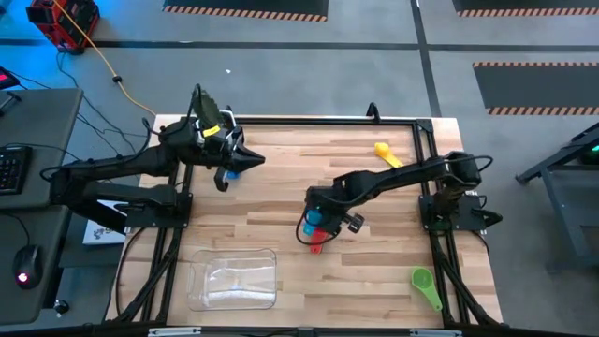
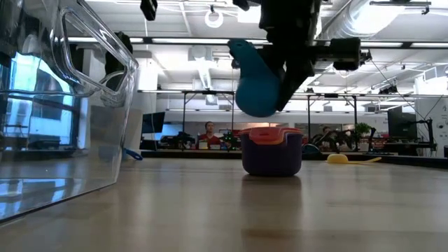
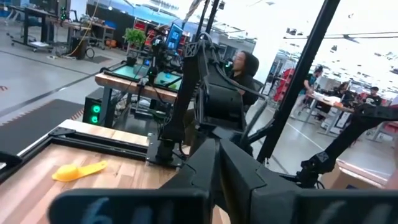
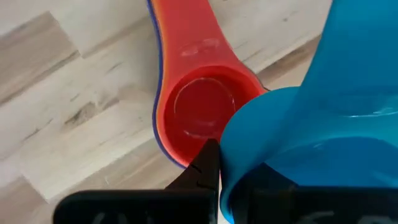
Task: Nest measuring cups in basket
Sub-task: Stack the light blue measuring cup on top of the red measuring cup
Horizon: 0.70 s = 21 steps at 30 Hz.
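Note:
My right gripper [image 1: 318,217] hangs over the middle of the table, shut on a light blue measuring cup [image 2: 257,84], just above a nested stack [image 2: 271,150]: a dark cup at the bottom, orange in it, red [image 4: 200,112] on top. The stack stands on the table. A yellow cup [image 1: 387,153] lies near the far edge and a green cup [image 1: 426,285] near the right front corner. The clear basket [image 1: 234,278] rests on the near left part of the table. My left gripper [image 1: 255,159] is shut and waits over the far left part. My right gripper comes from above, pointing down, and holds the light blue cup by its wall [image 4: 249,155]. One dark finger [image 4: 205,165] lies against the outside of the wall; the other lies against the inside. The cup is lifted clear and tilted over the red cup.
A small blue thing [image 1: 229,174] shows just below my left gripper; what it is I cannot tell. Black frame rails [image 1: 426,140] run along the table's far and side edges. Bare wood lies between the stack and the basket. People sit in the room beyond the table.

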Available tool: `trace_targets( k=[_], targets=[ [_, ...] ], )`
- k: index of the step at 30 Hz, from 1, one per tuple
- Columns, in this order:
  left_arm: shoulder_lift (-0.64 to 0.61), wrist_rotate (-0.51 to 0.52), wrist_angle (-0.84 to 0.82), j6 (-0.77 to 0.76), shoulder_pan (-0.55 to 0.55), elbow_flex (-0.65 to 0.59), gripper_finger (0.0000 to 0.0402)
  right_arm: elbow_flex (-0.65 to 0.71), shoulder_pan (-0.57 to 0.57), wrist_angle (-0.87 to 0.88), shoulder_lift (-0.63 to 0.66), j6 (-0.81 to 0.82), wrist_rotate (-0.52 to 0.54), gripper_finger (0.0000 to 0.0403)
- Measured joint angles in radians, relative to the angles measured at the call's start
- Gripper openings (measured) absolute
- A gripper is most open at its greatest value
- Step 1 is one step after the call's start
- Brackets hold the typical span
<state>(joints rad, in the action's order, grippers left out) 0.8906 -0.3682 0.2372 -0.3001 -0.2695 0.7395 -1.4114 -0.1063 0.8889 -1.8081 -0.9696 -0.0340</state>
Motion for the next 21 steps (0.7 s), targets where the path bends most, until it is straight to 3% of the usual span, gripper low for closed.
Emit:
trace_targets(
  k=[6,13,21],
  targets=[
    [0.000,-0.003,-0.001,0.027,0.000,0.000,0.0006,-0.006,-0.026,0.079,-0.022,-0.002,-0.015,0.0007],
    [0.000,-0.004,0.000,0.118,0.011,0.000,0.0001,0.003,-0.054,0.046,-0.026,-0.018,-0.022,0.0010],
    [0.000,-0.004,-0.006,0.120,0.017,0.000,0.0000,0.004,-0.058,0.051,-0.061,-0.003,0.008,0.0012]
  ],
)
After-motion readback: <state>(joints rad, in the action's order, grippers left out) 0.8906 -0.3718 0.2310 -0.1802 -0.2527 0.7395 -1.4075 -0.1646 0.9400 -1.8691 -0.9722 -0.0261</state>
